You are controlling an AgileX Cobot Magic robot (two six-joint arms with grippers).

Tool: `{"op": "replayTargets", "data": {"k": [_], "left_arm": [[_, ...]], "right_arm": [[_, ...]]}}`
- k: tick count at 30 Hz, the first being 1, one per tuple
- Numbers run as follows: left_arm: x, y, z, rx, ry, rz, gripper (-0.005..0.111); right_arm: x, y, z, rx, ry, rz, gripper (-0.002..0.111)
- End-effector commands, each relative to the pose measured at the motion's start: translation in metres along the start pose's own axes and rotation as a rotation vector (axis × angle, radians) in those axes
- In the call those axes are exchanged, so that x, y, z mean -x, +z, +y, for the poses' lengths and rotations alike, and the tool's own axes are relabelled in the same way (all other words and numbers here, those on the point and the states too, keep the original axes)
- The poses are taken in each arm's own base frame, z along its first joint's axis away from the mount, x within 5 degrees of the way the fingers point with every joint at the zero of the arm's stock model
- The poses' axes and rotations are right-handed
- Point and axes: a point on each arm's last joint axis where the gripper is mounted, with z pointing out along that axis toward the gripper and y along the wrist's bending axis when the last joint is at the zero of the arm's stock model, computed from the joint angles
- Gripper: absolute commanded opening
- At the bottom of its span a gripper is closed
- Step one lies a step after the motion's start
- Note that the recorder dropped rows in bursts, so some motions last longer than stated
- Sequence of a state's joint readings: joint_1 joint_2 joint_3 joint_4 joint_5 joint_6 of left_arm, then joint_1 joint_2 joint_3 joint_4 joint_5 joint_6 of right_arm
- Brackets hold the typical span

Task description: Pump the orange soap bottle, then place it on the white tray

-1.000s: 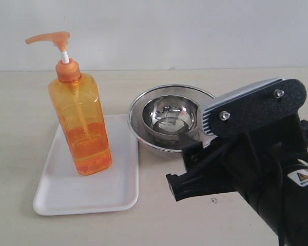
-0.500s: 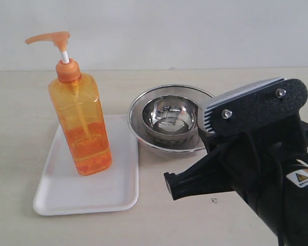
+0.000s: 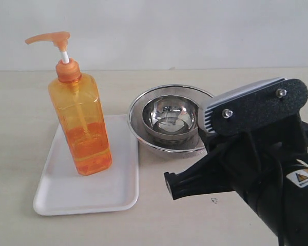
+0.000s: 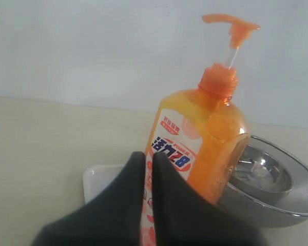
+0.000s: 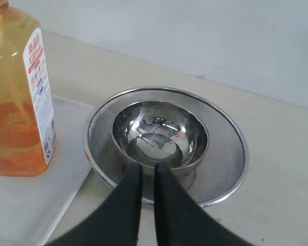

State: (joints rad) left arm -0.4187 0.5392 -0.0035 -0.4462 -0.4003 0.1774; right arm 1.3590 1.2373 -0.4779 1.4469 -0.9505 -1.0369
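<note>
The orange soap bottle stands upright on the white tray at the left, pump nozzle raised and pointing left. In the left wrist view the bottle shows its label just beyond my left gripper, which is shut with only a thin slit between its fingers and holds nothing; a tray corner shows beside it. My right gripper is shut and empty, pointing at the steel bowl. It hangs at the front right, apart from the bottle and tray.
A round steel bowl sits inside a wider mesh-walled steel basin just right of the tray, touching its edge. Both show in the wrist views, the bowl and basin. A pale wall closes the back of the table.
The right gripper has closed, uncovering more of the basin's near rim. Bottle, tray and bowl have not moved.
</note>
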Motion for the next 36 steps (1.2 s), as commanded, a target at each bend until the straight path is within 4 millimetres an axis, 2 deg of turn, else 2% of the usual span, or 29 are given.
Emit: {"op": "replayTargets", "data": {"k": [1,3,4,6,12,15,18,21,25,32,36], "left_arm": [[-0.001,-0.001,0.001,0.003,-0.003,-0.001,0.005],[-0.001,-0.001,0.001,0.003,-0.003,-0.001,0.005],[-0.001,-0.001,0.001,0.003,-0.003,-0.001,0.005],[-0.001,-0.001,0.001,0.003,-0.003,-0.001,0.005],[-0.001,-0.001,0.001,0.002,-0.001,-0.001,0.005],[-0.001,-0.001,0.001,0.002,-0.001,-0.001,0.005],[-0.001,-0.001,0.001,0.002,-0.001,-0.001,0.005],[-0.001,-0.001,0.001,0.002,-0.001,-0.001,0.005],[-0.001,-0.001,0.001,0.002,-0.001,-0.001,0.005],[-0.001,-0.001,0.001,0.002,-0.001,-0.001,0.005],[-0.001,-0.001,0.001,0.002,-0.001,-0.001,0.005]], "right_arm": [[0.004,-0.002,-0.003,-0.004,0.017,-0.018,0.005],[0.008,-0.004,-0.009,-0.041,-0.055,-0.049,0.005],[0.012,-0.005,-0.012,-0.059,-0.033,-0.078,0.005],[0.019,-0.004,-0.021,-0.064,0.051,-0.1,0.005],[0.038,-0.004,-0.058,0.101,0.273,-0.078,0.005],[0.046,-0.016,-0.082,0.17,0.331,-0.08,0.005],[0.047,-0.033,-0.108,0.145,0.387,-0.113,0.005],[0.036,-0.053,-0.127,0.069,0.426,-0.166,0.005],[0.013,-0.078,-0.142,-0.063,0.467,-0.244,0.005],[-0.031,-0.116,-0.14,-0.197,0.455,-0.458,0.005],[-0.042,-0.118,-0.138,-0.222,0.45,-0.485,0.005]]}}
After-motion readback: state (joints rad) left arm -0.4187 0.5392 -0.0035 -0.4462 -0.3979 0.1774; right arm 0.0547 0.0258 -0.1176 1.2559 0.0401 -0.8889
